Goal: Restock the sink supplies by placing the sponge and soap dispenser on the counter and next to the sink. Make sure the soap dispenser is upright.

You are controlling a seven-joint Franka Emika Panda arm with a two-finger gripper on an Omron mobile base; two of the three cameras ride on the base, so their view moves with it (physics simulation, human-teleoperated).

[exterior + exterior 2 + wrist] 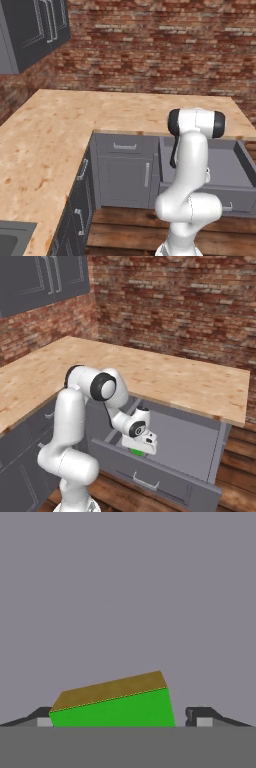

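- Jaws stand wide in the hand view, one dark fingertip to the left and one to the right of the small flat bright-green square sponge with its brown side face; whether the left tip touches it we cannot tell, and the right tip stands clear.
- We see the sponge lying tilted on the plain grey floor of the open dark grey drawer — its left edge just beside the left fingertip.
- From the right base view, our white arm's two-finger gripper reaches down into that drawer, a sliver of green under it.
- Above, the light tan mottled wood-grain counter runs along the red brick wall.
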